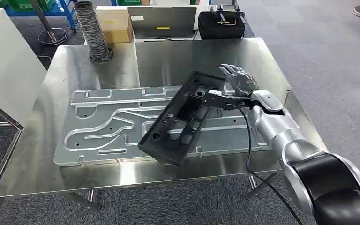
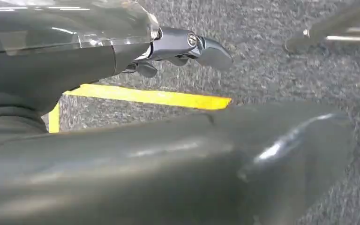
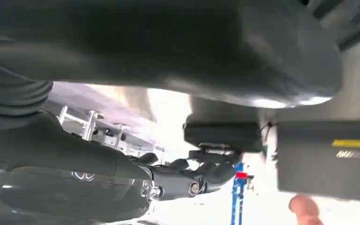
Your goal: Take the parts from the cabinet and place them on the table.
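Note:
A long black frame part (image 1: 180, 119) lies slanted across a large silver machined plate (image 1: 103, 126) on the steel table (image 1: 168, 56). My right hand (image 1: 236, 82) is at the frame's far right end. Its fingers are spread above the table and its thumb is beside the frame's edge. In the right wrist view the fingers (image 3: 187, 180) stretch out with nothing between them and the thumb. My left hand (image 2: 183, 47) hangs over grey carpet and holds nothing.
At the table's back stand a grey corrugated hose (image 1: 93, 30), a cardboard box (image 1: 115, 23), a laptop (image 1: 161, 21) and a black case (image 1: 221, 23). A white cabinet (image 1: 4, 65) is at the left. A yellow floor line (image 2: 150, 97) runs below my left hand.

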Action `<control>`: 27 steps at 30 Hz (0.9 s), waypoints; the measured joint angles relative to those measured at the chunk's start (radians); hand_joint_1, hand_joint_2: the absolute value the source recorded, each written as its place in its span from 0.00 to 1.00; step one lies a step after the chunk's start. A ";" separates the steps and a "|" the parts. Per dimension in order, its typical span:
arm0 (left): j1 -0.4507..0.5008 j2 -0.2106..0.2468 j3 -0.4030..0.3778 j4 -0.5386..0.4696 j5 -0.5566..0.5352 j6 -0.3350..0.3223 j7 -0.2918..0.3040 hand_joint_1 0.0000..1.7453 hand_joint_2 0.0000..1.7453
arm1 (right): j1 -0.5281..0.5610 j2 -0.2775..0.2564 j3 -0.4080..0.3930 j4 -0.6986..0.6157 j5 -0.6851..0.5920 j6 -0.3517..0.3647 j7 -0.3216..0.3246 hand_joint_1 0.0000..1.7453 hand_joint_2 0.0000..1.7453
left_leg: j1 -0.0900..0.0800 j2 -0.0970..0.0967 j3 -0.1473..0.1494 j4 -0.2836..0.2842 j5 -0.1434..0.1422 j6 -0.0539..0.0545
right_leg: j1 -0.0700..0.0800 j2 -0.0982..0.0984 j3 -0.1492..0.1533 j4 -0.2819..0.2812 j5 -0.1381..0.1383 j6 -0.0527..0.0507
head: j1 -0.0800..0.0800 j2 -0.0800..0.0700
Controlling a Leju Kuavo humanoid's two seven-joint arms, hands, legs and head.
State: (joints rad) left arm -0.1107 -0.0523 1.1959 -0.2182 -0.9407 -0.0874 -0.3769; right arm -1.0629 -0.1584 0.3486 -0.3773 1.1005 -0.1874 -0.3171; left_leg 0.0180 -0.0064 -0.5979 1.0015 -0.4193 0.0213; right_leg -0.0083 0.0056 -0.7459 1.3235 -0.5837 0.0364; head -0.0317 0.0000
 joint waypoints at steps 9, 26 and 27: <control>0.015 0.000 0.003 0.000 0.009 0.000 -0.008 0.00 0.00 | 0.039 -0.051 -0.215 -0.154 -0.253 -0.282 -0.192 0.00 0.00 | -0.005 -0.003 0.004 0.006 -0.012 -0.029 | 0.006 -0.003 0.133 -0.309 0.154 -0.027 | 0.000 0.000; 0.025 -0.002 0.026 0.000 0.041 0.001 -0.009 0.00 0.00 | 0.656 -0.013 -0.497 -1.134 -0.432 -0.496 -0.349 0.00 0.00 | -0.004 -0.007 0.026 -0.010 -0.012 -0.001 | 0.012 -0.016 0.173 -0.318 0.125 -0.021 | 0.000 0.000; 0.024 -0.002 0.030 0.000 0.045 0.001 -0.009 0.00 0.00 | 0.721 -0.006 -0.508 -1.196 -0.454 -0.496 -0.363 0.00 0.00 | -0.004 -0.007 0.031 -0.016 -0.007 0.005 | 0.011 -0.010 0.161 -0.283 0.099 -0.015 | 0.000 0.000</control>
State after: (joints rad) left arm -0.0862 -0.0542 1.2257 -0.2182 -0.8954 -0.0862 -0.3861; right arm -0.3417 -0.1648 -0.1598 -1.5728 0.6464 -0.6836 -0.6798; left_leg 0.0141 -0.0133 -0.5669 0.9857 -0.4265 0.0267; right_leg 0.0031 -0.0047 -0.5850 1.0402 -0.4848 0.0217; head -0.0317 0.0000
